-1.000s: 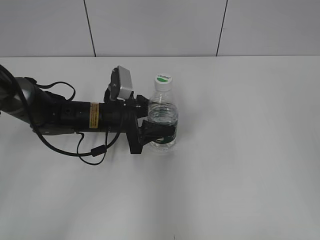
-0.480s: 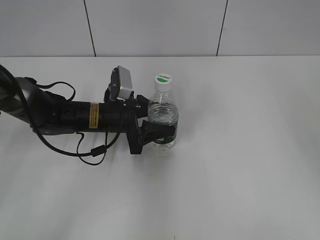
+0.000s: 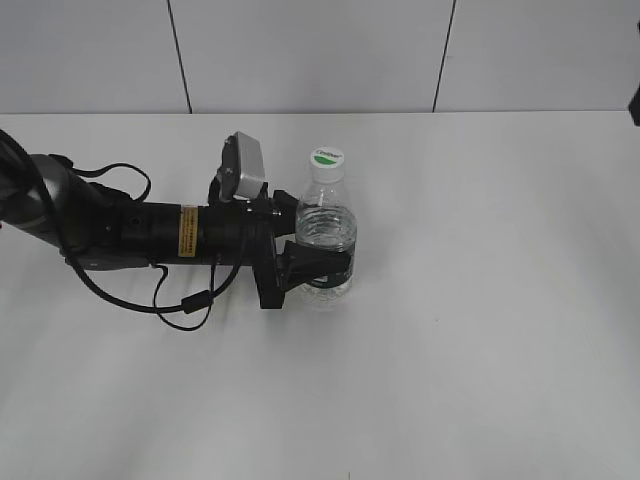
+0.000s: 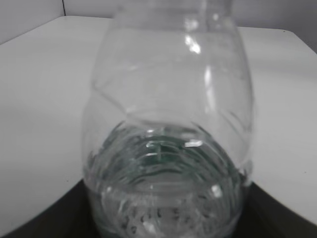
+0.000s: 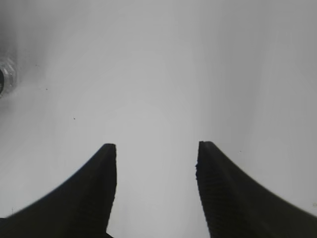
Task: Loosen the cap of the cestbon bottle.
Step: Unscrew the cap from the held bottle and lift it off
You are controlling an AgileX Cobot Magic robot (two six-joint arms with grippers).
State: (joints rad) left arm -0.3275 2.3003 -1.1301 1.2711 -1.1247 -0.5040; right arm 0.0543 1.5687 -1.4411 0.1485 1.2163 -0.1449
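Exterior view: the bottle [image 3: 326, 240] stands upright on the bench [image 3: 480, 320], clamped by the left hand [image 3: 318, 262]; the right hand [image 5: 156, 148], jaws apart and empty, should be centred over the cap [image 3: 326, 162] before twisting

A plain white table [image 3: 480, 330] is seen filling most of the frame. Near the centre, a clear cestbon bottle [image 3: 326, 240] is stood upright on it.
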